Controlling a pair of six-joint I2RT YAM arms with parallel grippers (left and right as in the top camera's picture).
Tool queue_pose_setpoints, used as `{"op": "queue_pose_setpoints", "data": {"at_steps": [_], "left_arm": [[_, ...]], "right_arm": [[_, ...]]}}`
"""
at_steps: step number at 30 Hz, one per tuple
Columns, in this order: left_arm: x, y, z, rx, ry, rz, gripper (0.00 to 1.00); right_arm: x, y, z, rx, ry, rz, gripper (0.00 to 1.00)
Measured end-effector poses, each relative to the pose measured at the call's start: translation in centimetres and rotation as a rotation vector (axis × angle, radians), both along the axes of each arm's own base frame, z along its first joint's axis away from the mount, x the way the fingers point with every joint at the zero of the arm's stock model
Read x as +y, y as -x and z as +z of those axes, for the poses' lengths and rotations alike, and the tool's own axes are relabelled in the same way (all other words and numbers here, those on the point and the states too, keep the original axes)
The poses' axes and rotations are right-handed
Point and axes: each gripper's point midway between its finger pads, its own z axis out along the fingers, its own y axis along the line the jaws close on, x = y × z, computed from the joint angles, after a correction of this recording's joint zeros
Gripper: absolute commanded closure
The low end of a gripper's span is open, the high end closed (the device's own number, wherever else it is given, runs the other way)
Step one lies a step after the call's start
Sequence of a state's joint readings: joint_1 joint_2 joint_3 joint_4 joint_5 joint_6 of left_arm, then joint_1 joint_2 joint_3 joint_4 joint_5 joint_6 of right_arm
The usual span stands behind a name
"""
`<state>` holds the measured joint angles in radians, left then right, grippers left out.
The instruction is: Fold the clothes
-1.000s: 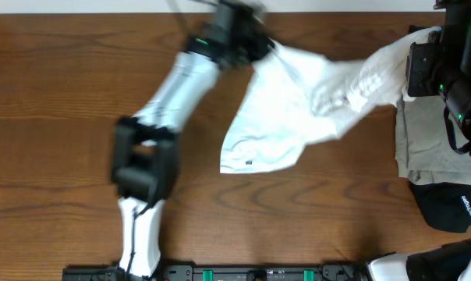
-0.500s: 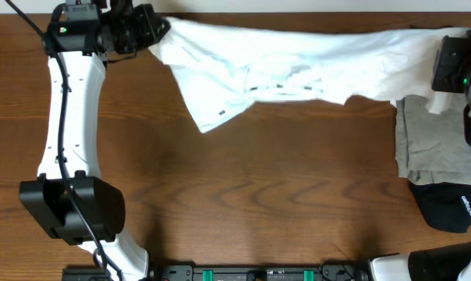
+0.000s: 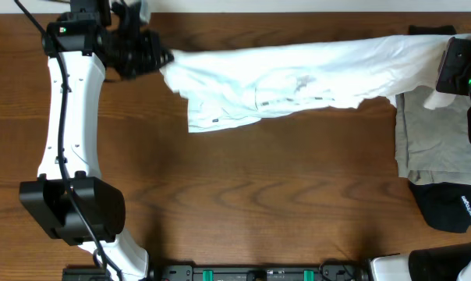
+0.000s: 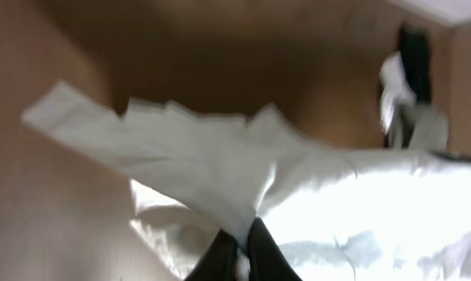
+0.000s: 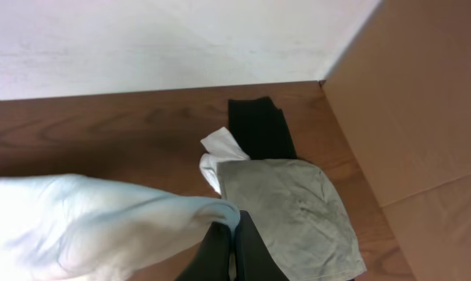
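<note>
Holds white shirt (image 3: 298,74) stretched over table (image 3: 259,203) — pinched tight in left gripper (image 3: 164,58) at one end, in right gripper (image 5: 234,234) at other, beside grey garment (image 3: 430,140).

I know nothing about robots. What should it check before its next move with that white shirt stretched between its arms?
1. Left gripper shut on the white T-shirt: ok.
2. Right gripper shut on the shirt's other end: ok.
3. Shirt stretched out between both arms: ok.
4. Cloth spread smooth: not ok, it is bunched and creased, with one corner drooping.
5. Shirt's right end apart from the grey-beige garment: cannot tell, they overlap in the overhead view.
</note>
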<state>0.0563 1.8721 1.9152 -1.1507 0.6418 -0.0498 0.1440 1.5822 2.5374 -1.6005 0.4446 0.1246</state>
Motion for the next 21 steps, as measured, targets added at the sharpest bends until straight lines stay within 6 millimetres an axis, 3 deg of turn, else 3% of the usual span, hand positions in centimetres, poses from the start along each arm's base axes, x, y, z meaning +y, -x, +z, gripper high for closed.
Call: {"op": "queue_pose_setpoints", "data": {"at_steps": [3, 4, 5, 6, 10, 21], "left_arm": [[0.5, 1.7, -1.0, 0.081, -0.037, 0.005, 0.91], [0.7, 2.0, -1.2, 0.097, -0.054, 0.007, 0.86], [1.1, 2.2, -1.5, 0.105, -0.08, 0.006, 0.71], [1.3, 2.3, -1.6, 0.109, -0.096, 0.009, 0.64], [2.1, 2.4, -2.0, 0.121, -0.139, 0.021, 0.57], [2.4, 3.4, -2.5, 0.167, -0.163, 0.026, 0.56]], "right_arm": [[0.0, 0.0, 0.0, 0.0, -0.001, 0.0, 0.99], [0.0, 0.0, 0.0, 0.0, -0.002, 0.0, 0.99], [0.0, 0.0, 0.0, 0.0, -0.002, 0.0, 0.99], [0.0, 0.0, 0.0, 0.0, -0.001, 0.0, 0.99], [0.0, 0.0, 0.0, 0.001, -0.002, 0.001, 0.99], [0.0, 0.1, -0.1, 0.004, -0.001, 0.0, 0.99]]}}
